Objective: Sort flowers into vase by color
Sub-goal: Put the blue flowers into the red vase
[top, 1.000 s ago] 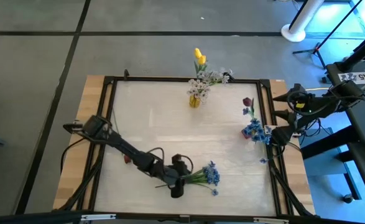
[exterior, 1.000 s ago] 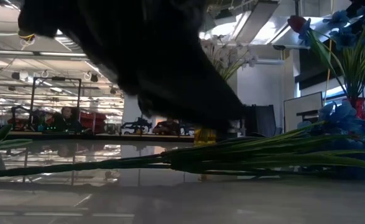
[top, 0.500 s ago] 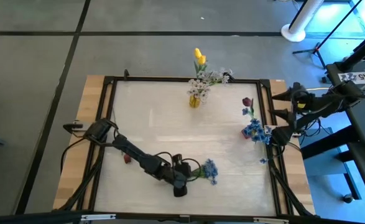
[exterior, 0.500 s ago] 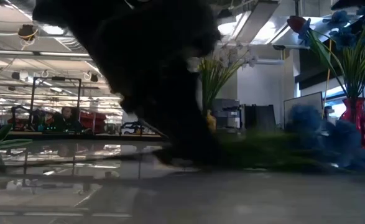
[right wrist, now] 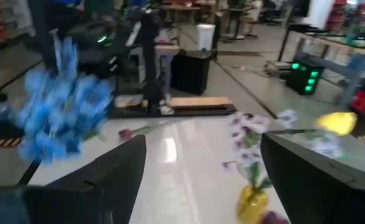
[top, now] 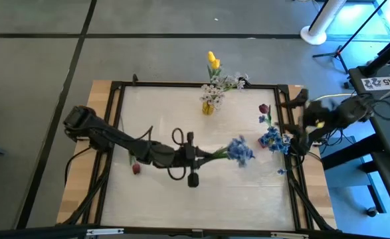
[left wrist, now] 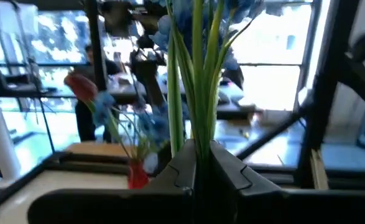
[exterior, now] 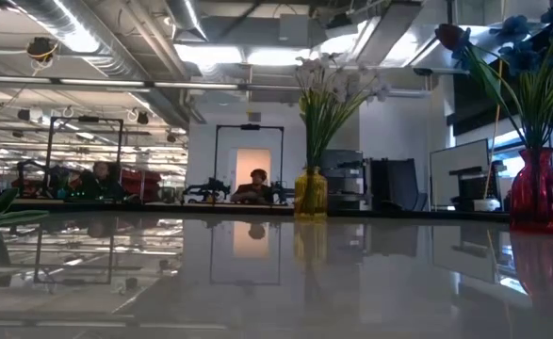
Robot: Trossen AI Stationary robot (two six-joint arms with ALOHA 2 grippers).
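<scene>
Left gripper (top: 201, 154) clamped tight on the green stems of a blue flower cluster (top: 240, 151), lifted over mid-table, blooms pointing toward the red vase (exterior: 537, 191). The red vase stands at the table's right edge and holds blue flowers plus a dark red tulip (top: 264, 108). Yellow vase (top: 208, 106), left of the red vase at the far edge, holds white sprigs and yellow tulips (top: 212, 61). One dark red tulip bud (top: 136, 168) lies on the table, far left of the red vase. Right gripper (right wrist: 201, 174) fingers spread wide, holding nothing, just right of the red vase.

Two vases (top: 208, 107) (top: 272, 141), one blue flower cluster (top: 240, 151) aloft, one dark red bud (top: 136, 168).
</scene>
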